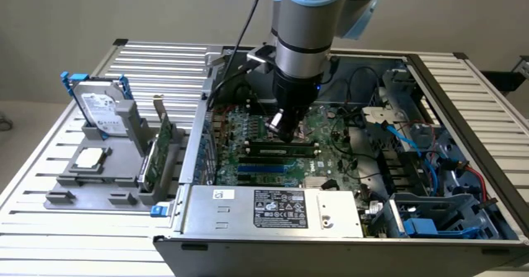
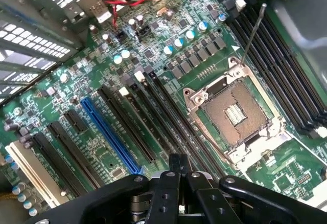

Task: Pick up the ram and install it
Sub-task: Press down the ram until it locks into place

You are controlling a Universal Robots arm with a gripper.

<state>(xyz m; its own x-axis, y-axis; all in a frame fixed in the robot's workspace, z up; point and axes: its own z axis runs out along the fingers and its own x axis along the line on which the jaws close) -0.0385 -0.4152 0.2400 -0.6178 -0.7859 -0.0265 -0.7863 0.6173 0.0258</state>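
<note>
My gripper (image 1: pixel 284 127) hangs inside the open computer case, low over the motherboard (image 1: pixel 248 128), beside the CPU socket (image 2: pixel 236 115). Its fingertips (image 2: pixel 172 163) are pressed together with nothing visible between them. Just below the tips, a long narrow dark stick, the ram (image 1: pixel 283 147), lies along the row of black memory slots (image 2: pixel 171 116). It seems to sit in a slot. In the wrist view I cannot tell the ram from the slots. The closed tips hover over those slots, and I cannot tell whether they touch.
A grey power supply (image 1: pixel 273 207) fills the case's near side. Cables and drive bays (image 1: pixel 422 165) crowd the exterior view's right. Outside the case, a grey holder (image 1: pixel 99 178) carries a hard drive (image 1: pixel 103 113) and a broad green expansion card (image 1: pixel 163 145). A blue slot (image 2: pixel 110 132) runs beside the black ones.
</note>
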